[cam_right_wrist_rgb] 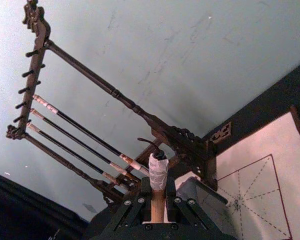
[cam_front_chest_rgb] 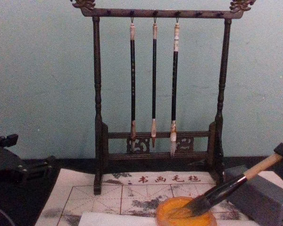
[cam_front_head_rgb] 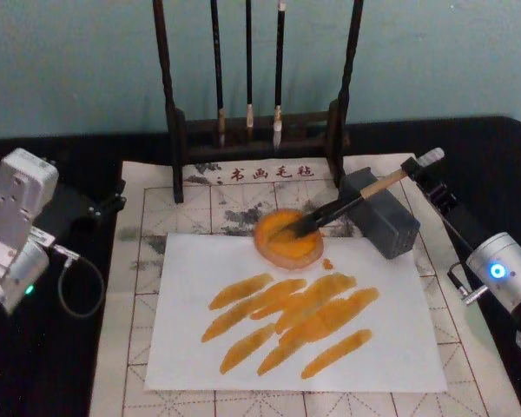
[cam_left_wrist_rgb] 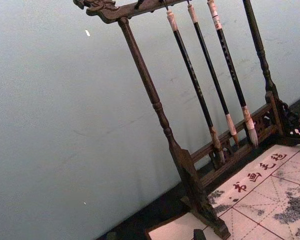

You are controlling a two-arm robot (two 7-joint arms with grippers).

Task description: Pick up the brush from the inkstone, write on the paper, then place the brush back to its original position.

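Beside the block (cam_front_head_rgb: 384, 219), right hand (cam_front_head_rgb: 419, 167) clasps brush (cam_front_head_rgb: 343, 206) touching inkstone (cam_front_head_rgb: 278, 253); left hand (cam_front_head_rgb: 104, 207) idles aside.

Paper: we've got a plain white rectangular paper sheet (cam_front_head_rgb: 182, 278), streaked with orange strokes.
Inkstone: round bright orange shallow dish (cam_front_head_rgb: 288, 239).
Brush: thick pale wooden-handled brush (cam_front_head_rgb: 347, 205), and we see a glossy black ferrule, dark bristles.
Mat: beige felt mat (cam_front_head_rgb: 143, 217), red grid lines, red characters, grey-black blotches.
Rack: dark brown wooden brush rack (cam_front_chest_rgb: 98, 94), three thin black-handled brushes (cam_front_chest_rgb: 153, 80) with whitish ends.
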